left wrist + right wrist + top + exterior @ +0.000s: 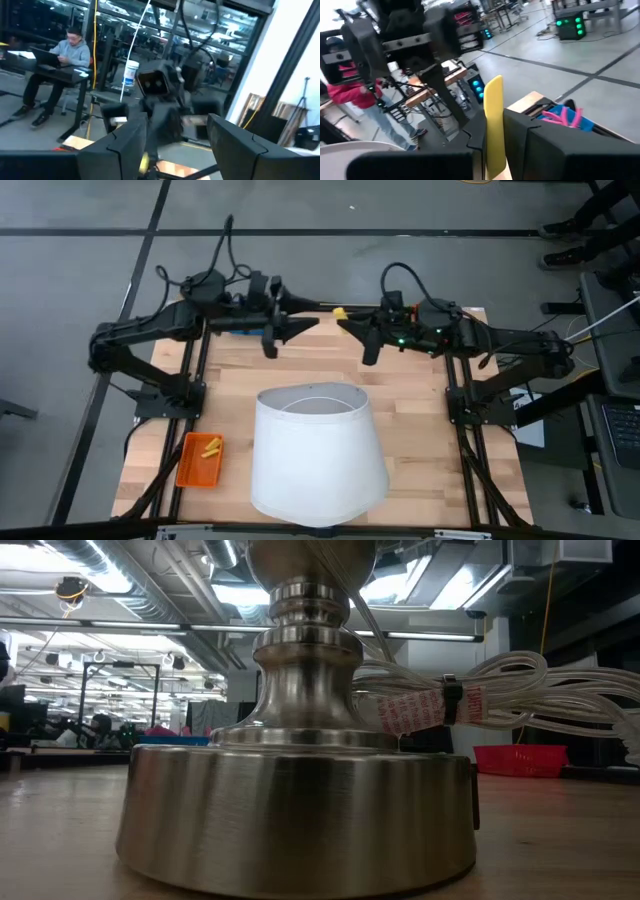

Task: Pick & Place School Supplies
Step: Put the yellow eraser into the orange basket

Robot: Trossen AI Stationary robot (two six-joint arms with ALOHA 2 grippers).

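Over the table's (420, 420) far edge, right hand (345, 323) grips a yellow stick (493, 125).

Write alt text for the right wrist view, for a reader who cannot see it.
A flat yellow stick-shaped piece stands upright, clamped between the right tool's two dark fingers. Facing it, farther off, is the left arm's dark tool; to one side a blue tray holds pink-handled scissors. Beyond lie a grey floor and a person in red.
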